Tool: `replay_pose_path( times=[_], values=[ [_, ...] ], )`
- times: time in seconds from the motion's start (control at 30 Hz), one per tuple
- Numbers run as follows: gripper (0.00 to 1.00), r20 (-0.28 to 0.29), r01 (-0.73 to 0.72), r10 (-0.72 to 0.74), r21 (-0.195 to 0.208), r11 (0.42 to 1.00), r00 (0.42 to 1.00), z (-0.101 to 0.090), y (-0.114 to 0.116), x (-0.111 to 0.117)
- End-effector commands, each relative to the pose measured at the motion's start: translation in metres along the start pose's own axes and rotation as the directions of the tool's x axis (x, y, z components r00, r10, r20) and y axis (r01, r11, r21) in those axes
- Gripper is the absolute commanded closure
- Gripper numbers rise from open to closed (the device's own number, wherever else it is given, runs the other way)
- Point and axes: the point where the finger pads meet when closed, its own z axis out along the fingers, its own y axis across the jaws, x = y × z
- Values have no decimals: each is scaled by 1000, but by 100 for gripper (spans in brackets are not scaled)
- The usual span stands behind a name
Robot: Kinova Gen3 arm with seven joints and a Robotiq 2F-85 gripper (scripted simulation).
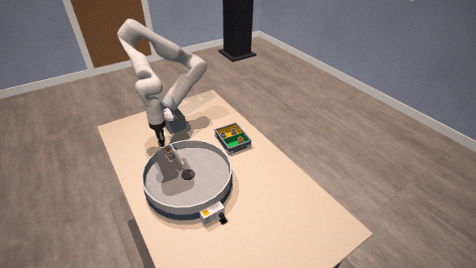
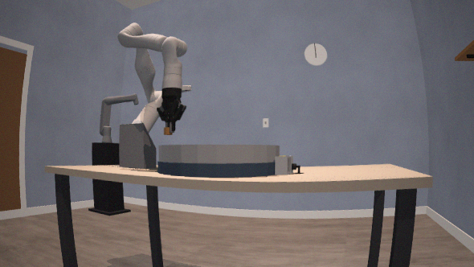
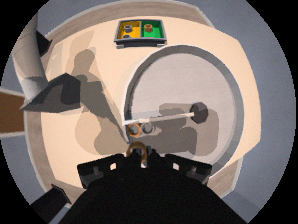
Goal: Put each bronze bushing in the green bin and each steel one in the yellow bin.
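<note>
My gripper (image 1: 161, 144) (image 2: 170, 129) is shut on the wall of a bronze bushing (image 2: 168, 131) (image 3: 136, 149), held above the turntable's rim on the arm side. On the turntable (image 1: 206, 165) (image 3: 175, 75), another bronze bushing (image 1: 168, 151) (image 3: 134, 130) stands near the rim. A steel bushing (image 1: 171, 156) (image 3: 147, 127) stands beside it, toward the centre. The green bin (image 1: 231, 142) (image 3: 157, 34) holds one bronze bushing (image 1: 240, 140) (image 3: 148, 28). The yellow bin (image 1: 235, 127) (image 3: 136, 34) holds two steel bushings. The turntable's inside is hidden in the exterior view.
A pale bar (image 1: 178, 157) (image 3: 165, 118) runs from the turntable's rim to its dark hub (image 1: 188, 174) (image 3: 199, 112), close beside the bushings. The turntable has a raised wall. A control box (image 1: 212, 213) (image 2: 283, 165) stands at its outer side. The two bins share a dark-walled tray.
</note>
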Motion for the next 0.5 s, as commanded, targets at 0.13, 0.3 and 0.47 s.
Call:
replay_pose_path(
  times=[0.13,0.3,0.47],
  values=[
    [100,0,0,0,-5,1000,1000,-10,0,-2],
    [100,0,0,0,-5,1000,1000,-10,0,-2],
    [100,2,-4,4,-5,1000,1000,-8,3,50]
  ],
)
